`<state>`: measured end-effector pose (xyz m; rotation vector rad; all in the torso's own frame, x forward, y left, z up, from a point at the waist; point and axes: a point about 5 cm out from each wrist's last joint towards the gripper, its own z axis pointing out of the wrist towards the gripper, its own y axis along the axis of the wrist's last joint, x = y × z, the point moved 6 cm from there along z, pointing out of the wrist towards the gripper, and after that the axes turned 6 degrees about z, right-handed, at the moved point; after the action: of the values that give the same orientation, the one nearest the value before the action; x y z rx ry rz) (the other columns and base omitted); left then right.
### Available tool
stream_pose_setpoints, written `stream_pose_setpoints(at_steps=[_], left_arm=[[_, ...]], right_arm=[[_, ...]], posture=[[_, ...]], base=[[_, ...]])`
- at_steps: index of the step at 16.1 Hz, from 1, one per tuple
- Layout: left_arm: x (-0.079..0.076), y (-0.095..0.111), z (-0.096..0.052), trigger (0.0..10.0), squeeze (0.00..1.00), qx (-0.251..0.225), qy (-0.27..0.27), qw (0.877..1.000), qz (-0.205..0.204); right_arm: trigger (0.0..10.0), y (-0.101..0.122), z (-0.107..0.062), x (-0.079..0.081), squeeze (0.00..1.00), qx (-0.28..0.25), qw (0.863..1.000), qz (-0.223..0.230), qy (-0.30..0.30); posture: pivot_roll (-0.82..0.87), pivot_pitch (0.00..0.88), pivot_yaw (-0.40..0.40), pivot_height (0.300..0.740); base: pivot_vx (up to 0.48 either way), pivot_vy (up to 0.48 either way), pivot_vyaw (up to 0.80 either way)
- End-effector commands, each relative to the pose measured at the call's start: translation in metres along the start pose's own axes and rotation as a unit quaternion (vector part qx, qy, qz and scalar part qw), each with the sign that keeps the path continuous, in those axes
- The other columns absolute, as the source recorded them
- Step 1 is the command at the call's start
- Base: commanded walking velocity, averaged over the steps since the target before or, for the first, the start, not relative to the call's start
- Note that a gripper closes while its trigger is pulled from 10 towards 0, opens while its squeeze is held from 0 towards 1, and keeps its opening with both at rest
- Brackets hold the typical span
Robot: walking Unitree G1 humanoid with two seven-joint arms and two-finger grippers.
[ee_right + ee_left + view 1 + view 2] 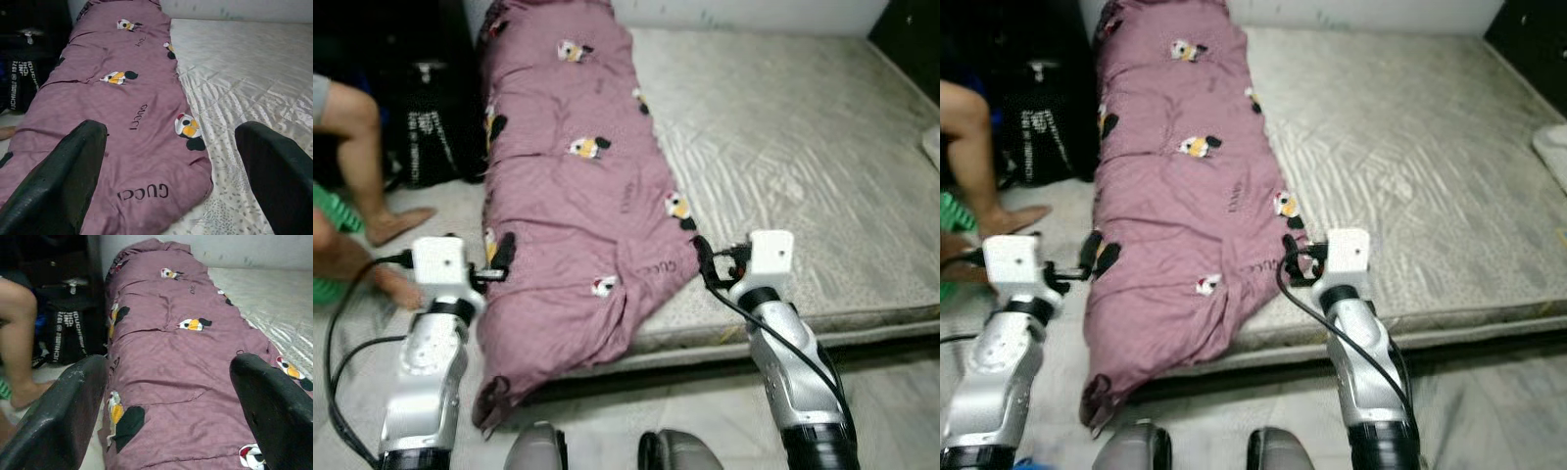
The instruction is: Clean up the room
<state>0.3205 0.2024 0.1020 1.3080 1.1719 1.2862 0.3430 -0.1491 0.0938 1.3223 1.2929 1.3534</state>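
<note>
A mauve quilt (578, 196) with cartoon prints lies lengthwise along the left side of a bare grey mattress (783, 147). Its near end hangs over the mattress's front left corner toward the floor. My left gripper (497, 262) is open at the quilt's near left edge, and in the left wrist view its fingers (63, 416) stand wide apart with the quilt (186, 357) between and beyond them. Open as well, my right gripper (707, 262) is at the quilt's near right corner, where the fabric (142, 147) meets the mattress (244, 98).
A person's bare leg and foot (357, 157) are on the floor at the left, next to a black bag (435, 122) and something green (337, 215). My feet (607, 450) stand at the mattress's front edge. Dark furniture (911, 29) is at the far right.
</note>
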Motion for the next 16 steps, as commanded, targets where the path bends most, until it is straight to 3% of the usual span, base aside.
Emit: stream_pose_setpoints(at_steps=[1, 4, 12, 16], left_arm=[[-0.0101, -0.0025, -0.0001, 10.0, 0.00, 0.003, -0.010, 1.000, -0.001], [-0.0098, -0.0047, -0.0008, 10.0, 0.00, 0.006, -0.005, 1.000, 0.000], [-0.0099, -0.0027, -0.0001, 10.0, 0.00, -0.001, 0.004, 1.000, 0.010], [-0.0093, -0.0016, 0.0004, 10.0, 0.00, -0.002, 0.007, 1.000, 0.011]], right_arm=[[10.0, 0.0034, -0.0025, -0.0090, 0.00, -0.004, 1.000, -0.001, -0.011], [10.0, 0.0036, -0.0027, -0.0085, 0.00, -0.005, 1.000, 0.000, -0.009], [10.0, 0.0037, -0.0028, -0.0064, 0.00, -0.005, 1.000, 0.000, -0.003], [10.0, 0.0029, -0.0026, -0.0069, 0.00, -0.003, 1.000, 0.000, -0.005]], posture=[[-0.02, 0.127, -0.053, 0.740], [-0.02, 0.127, -0.053, 0.732], [-0.02, 0.127, -0.050, 0.635], [-0.02, 0.124, -0.051, 0.625]], base=[[0.000, 0.000, 0.00], [0.000, 0.000, 0.00], [0.000, 0.000, 0.00], [0.000, 0.000, 0.00]])
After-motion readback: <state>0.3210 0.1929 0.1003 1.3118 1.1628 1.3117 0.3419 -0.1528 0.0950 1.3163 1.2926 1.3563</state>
